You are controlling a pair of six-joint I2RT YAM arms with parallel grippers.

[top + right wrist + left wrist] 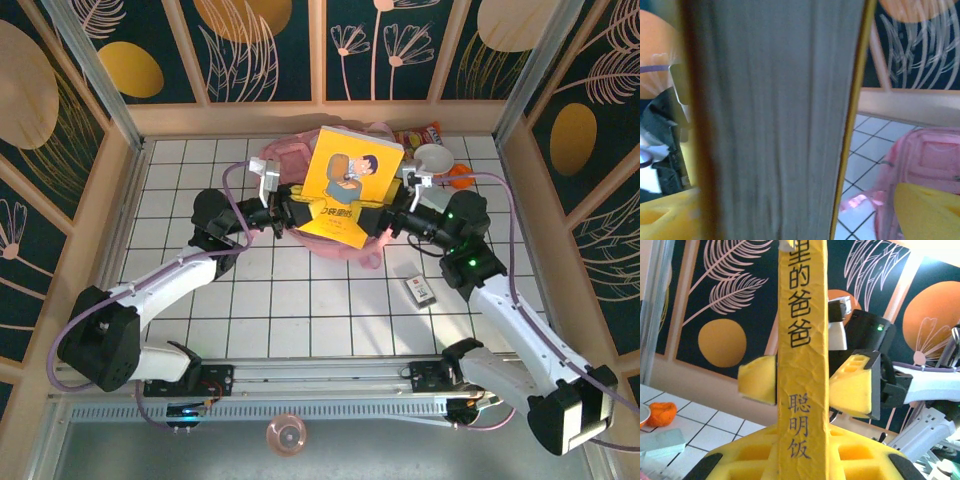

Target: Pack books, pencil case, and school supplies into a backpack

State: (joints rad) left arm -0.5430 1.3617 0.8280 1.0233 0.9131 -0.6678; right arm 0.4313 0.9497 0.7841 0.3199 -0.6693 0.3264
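Note:
The yellow book with a cartoon cover is held upright above the pink backpack. My left gripper is shut on its spine edge, and that spine with black characters rises between my fingers. My right gripper stands open around the opposite page edge, with a gap between the book and its right finger. The backpack lies below on the tiles. The pale mint pencil case rests on the table. A small dark item with a white label lies at the right.
A white bowl, a red-orange snack packet and a small orange object sit at the back right near the wall. Wooden walls enclose the tiled table. Open tiles lie in front of the backpack.

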